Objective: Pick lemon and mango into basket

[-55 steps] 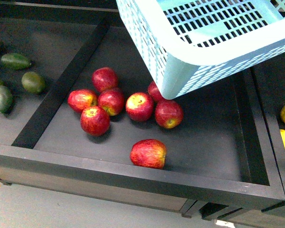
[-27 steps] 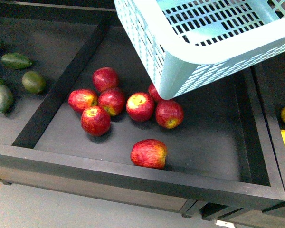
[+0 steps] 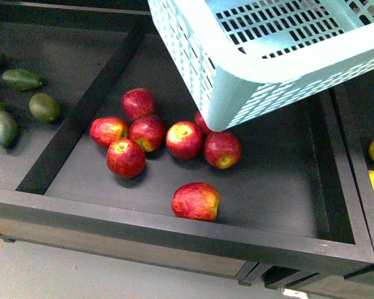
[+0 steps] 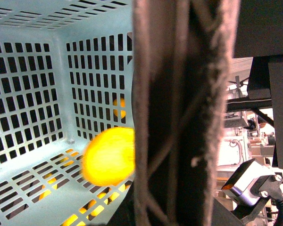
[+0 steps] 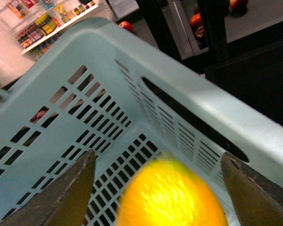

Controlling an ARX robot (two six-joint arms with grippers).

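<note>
Basket (image 3: 237, 93) has drifted slightly left above apples (image 3: 184, 139). Lemon (image 5: 172, 200) blurred, inside basket, between my right fingers (image 5: 68, 195), which are spread wide, not touching it. Left fingers: cannot tell. Lemon likely firm, light, rolls; I'd grip across middle. Mango unseen.

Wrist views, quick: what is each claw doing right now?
Left gripper: cannot tell, view blocked.
Right gripper: open; lemon unheld, over the basket.
</note>
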